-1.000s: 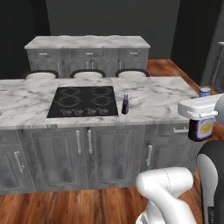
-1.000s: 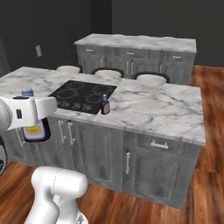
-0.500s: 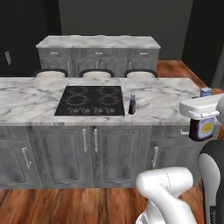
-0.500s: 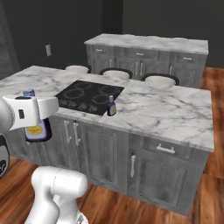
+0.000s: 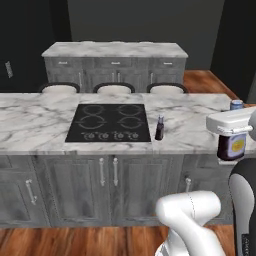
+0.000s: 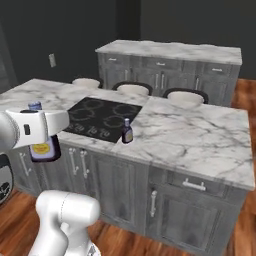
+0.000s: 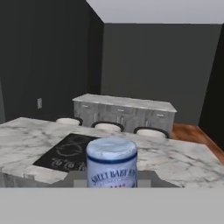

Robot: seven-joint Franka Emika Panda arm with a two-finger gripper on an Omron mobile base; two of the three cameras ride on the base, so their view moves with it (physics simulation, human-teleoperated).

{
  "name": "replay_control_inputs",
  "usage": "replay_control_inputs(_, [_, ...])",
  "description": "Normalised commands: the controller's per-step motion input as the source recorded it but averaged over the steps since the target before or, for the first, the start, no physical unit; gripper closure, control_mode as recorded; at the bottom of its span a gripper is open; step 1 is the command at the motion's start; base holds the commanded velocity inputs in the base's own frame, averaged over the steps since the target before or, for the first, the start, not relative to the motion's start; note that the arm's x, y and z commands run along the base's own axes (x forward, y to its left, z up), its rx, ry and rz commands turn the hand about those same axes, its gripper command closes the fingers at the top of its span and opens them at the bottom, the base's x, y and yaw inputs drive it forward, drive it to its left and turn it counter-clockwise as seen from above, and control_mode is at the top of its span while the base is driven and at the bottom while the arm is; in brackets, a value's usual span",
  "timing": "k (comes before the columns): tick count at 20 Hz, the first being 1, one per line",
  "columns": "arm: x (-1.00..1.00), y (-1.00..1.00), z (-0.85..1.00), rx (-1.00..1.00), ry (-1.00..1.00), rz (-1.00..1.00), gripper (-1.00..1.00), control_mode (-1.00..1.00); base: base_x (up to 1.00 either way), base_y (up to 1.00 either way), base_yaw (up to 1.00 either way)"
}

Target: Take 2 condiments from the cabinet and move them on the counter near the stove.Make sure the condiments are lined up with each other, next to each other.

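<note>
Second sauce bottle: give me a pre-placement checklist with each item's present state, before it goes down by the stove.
1. Grip: the end effector is shut on the held sauce bottle, which hangs upright in both base views. Ok.
2. First bottle in place: it stands upright on the counter, just right of the stove. Ok.
3. Free spot beside the first bottle: bare marble shows to its right. Ok.
4. Held bottle over the counter: it sits short of the front edge, above the top's level. Not ok.
5. Path to the spot: nothing stands between the held bottle and the first bottle. Ok.
6. Final line-up of the pair: cannot tell yet.
</note>
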Motion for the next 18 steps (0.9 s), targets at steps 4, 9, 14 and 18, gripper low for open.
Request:
replay_control_inputs(4, [0.0,0.0,0.0,0.0,0.0,0.0,1.0,1.0,0.15,0.51,-0.02])
replay_control_inputs(9, [0.0,0.0,0.0,0.0,0.0,0.0,1.0,1.0,0.08,0.36,-0.08])
replay_control_inputs(14, [0.0,0.0,0.0,0.0,0.0,0.0,1.0,1.0,0.47,0.04,-0.14])
replay_control_inputs(18, [0.0,0.0,0.0,0.0,0.0,0.0,1.0,1.0,0.49,0.05,-0.15])
